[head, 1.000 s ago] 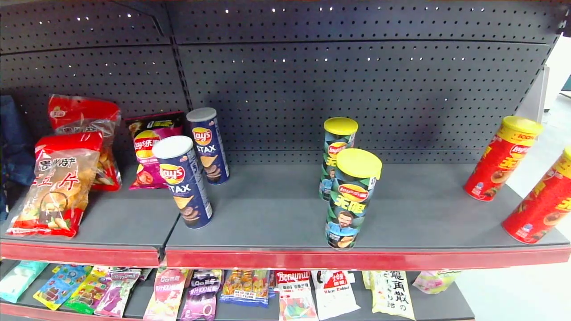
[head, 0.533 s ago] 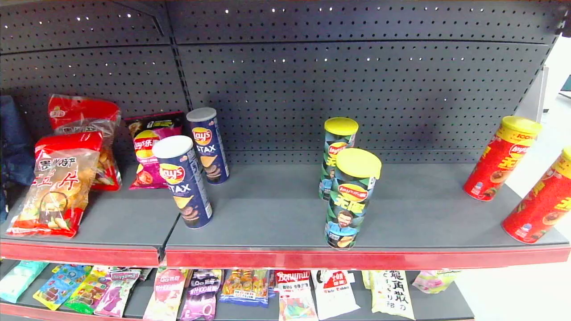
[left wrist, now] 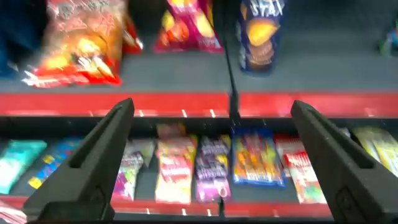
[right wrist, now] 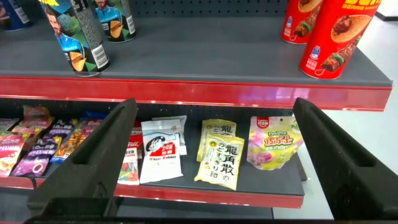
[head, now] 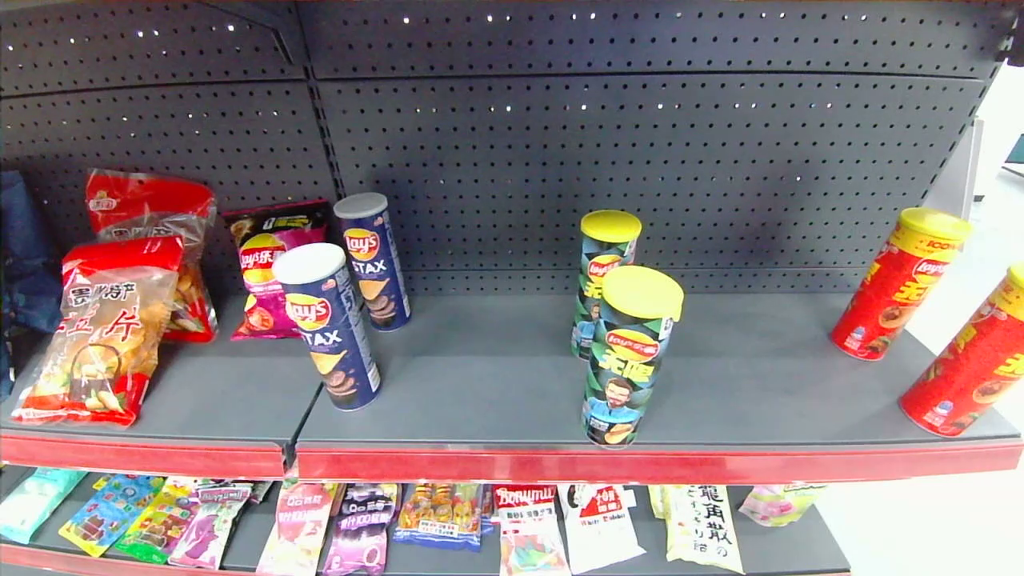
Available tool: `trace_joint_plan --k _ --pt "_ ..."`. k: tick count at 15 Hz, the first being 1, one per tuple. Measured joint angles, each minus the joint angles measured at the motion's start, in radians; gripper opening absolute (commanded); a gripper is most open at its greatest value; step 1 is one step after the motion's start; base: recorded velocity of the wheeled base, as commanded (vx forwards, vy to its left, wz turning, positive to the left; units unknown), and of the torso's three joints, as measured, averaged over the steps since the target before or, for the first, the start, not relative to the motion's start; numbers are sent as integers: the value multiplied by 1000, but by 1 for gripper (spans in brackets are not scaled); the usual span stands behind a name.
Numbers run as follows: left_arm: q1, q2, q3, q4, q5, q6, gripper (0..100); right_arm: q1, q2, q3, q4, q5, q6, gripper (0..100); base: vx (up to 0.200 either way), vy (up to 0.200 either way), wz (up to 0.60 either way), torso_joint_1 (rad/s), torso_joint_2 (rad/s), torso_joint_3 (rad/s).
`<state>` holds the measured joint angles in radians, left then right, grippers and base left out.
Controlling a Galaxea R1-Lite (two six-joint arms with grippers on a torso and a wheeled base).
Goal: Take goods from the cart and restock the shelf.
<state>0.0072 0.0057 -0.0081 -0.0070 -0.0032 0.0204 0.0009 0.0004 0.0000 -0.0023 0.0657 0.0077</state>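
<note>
The upper shelf (head: 496, 376) is dark grey with a red front lip (head: 640, 464) and a pegboard back (head: 640, 160). At the left end, a red bag (head: 100, 332) lies near the front edge. A second red bag (head: 152, 216) is propped behind it, and a purple bag (head: 272, 264) leans just beside that at the back. Next come two upright cans, a blue can (head: 328, 324) nearer the front and a second blue can (head: 374, 260) further back. Around the middle, a green can (head: 632, 356) stands right at the front edge, with a second green can (head: 604, 256) close behind, both with yellow lids. At the right end, a red can (head: 900, 284) stands toward the back and a second red can (head: 972, 364) by the front corner. The lower shelf (head: 792, 552) carries a row of flat candy packets (head: 520, 528).
</note>
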Motion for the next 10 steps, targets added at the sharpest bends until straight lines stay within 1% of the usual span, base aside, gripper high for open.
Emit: trace_joint_plan --k 1,3,10 --pt "0 -1 3 11 -8 0 100 1 0 0 0 0 0 100 0 0 0 0 0 0" --pt "-1 -1 3 18 -50 -3 100 0 0 0 0 0 0 100 0 0 0 0 0 0" --pt "-2 -1 3 18 -51 -5 100 0 0 0 -1 4 -13 100 0 0 0 0 0 0"
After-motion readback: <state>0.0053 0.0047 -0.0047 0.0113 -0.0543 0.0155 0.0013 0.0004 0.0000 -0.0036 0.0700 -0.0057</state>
